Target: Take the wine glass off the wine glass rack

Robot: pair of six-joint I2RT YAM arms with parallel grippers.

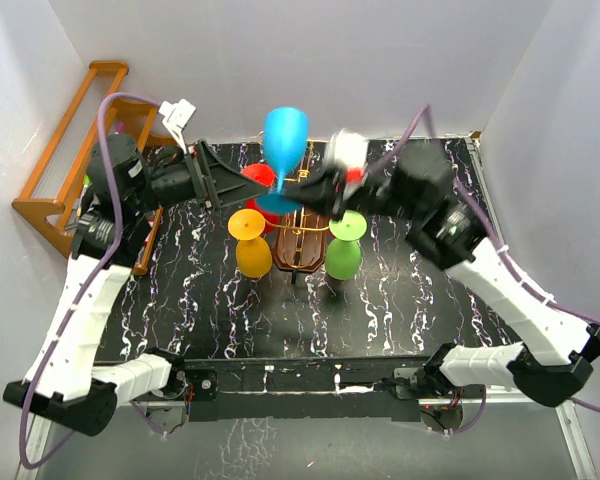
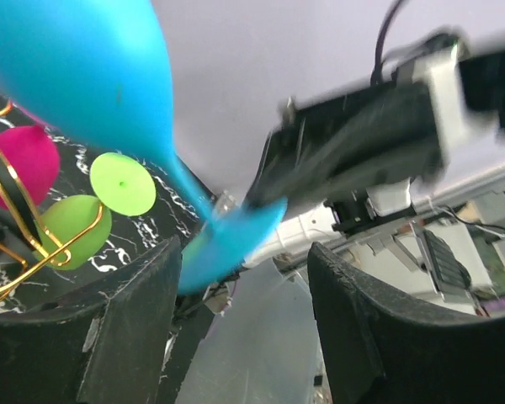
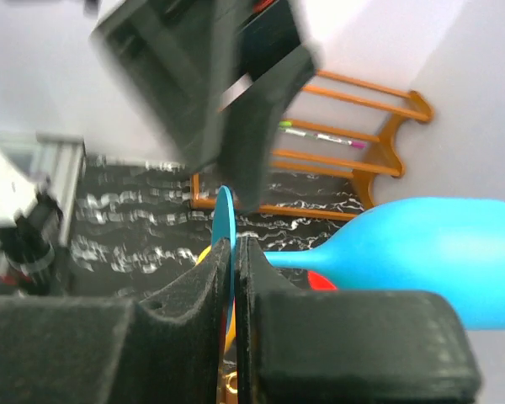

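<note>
Standing wide apart, the fingers of the left gripper (image 2: 246, 252) close on nothing; the foot and lower stem of the blue wine glass (image 1: 285, 135) sit in the gap between them, and I cannot tell whether either pad touches. From that gripper the bowl rises up and to the left, and below it the gold wire arms of the wine glass rack (image 1: 302, 245) look clear of the glass, so it seems already lifted free. Across from it, the right gripper (image 3: 233, 252) is pinched tight on the thin edge of the foot, with stem and bowl running out sideways to its right. The glass looks like opaque moulded plastic: probably light, stiff and smooth, so unlikely to break but apt to swing or slip in an edge pinch that carries the bowl so far out. The stem just above the foot, lying between the open left fingers, looks the surer place to take hold.
</note>
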